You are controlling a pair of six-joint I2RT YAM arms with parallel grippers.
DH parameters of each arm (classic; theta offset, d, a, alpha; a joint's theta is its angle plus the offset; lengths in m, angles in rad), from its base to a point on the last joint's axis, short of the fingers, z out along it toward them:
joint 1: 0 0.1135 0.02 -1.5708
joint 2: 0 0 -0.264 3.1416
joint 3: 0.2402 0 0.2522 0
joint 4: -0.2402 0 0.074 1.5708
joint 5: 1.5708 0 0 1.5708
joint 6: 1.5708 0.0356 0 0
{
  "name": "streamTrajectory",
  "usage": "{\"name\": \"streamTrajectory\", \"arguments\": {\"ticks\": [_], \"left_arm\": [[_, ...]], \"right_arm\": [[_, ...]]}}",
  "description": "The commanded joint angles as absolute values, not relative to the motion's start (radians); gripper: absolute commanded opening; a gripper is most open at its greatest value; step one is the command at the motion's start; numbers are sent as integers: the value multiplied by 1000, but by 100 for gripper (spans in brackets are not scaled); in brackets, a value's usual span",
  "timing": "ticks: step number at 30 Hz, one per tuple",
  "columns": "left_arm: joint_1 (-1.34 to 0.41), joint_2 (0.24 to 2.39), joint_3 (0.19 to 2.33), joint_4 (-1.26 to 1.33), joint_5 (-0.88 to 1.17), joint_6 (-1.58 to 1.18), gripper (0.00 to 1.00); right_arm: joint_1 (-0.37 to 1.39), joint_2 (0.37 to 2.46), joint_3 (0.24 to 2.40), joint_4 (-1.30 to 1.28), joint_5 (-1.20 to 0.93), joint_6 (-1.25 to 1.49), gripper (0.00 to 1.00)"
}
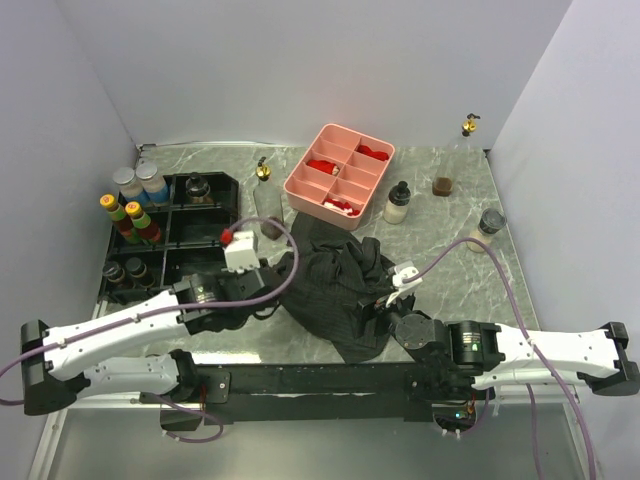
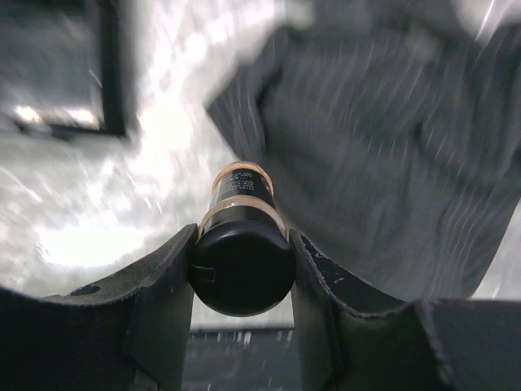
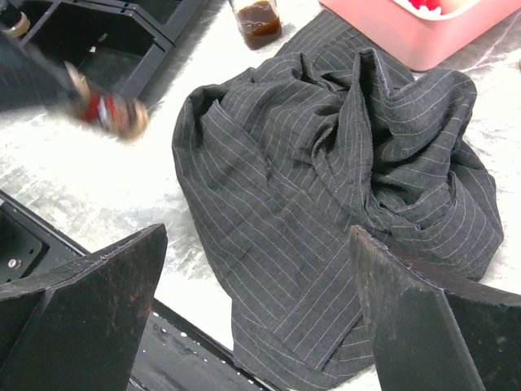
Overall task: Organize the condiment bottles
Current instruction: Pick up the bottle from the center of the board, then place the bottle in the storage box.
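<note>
In the left wrist view my left gripper (image 2: 244, 244) is shut on a dark bottle (image 2: 242, 189) with a black cap and tan bands, its fingers pinching the cap. From above, that gripper (image 1: 272, 283) sits at the left edge of the dark striped cloth (image 1: 345, 285), and the held bottle is hidden. My right gripper (image 3: 256, 236) stands open above the cloth (image 3: 342, 187), holding nothing. Several bottles with grey, yellow, red and black caps stand in the black divided tray (image 1: 222, 182). Loose on the table are a black-capped bottle (image 1: 398, 201) and a grey-capped jar (image 1: 491, 221).
The pink divided tray (image 1: 305, 170) with red pieces stands at the back middle. A gold-capped clear bottle of brown sauce (image 3: 259, 20) stands between the two trays. Another gold-capped bottle (image 1: 467, 125) is at the far right corner. Walls close in both sides.
</note>
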State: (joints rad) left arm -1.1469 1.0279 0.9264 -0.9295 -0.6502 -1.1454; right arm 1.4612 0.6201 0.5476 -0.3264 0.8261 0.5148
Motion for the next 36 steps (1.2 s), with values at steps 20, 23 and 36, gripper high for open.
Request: {"name": "streamTrajectory", "arguments": {"ticks": [20, 23, 36], "left_arm": [[-111, 989, 950, -759, -661, -983, 1], [-49, 996, 919, -762, -692, -1020, 1], [71, 1051, 841, -608, -638, -1009, 1]], "right_arm": [[1457, 612, 635, -384, 799, 545, 100], [1457, 609, 637, -388, 792, 545, 100], [1457, 632, 681, -426, 787, 549, 100]]}}
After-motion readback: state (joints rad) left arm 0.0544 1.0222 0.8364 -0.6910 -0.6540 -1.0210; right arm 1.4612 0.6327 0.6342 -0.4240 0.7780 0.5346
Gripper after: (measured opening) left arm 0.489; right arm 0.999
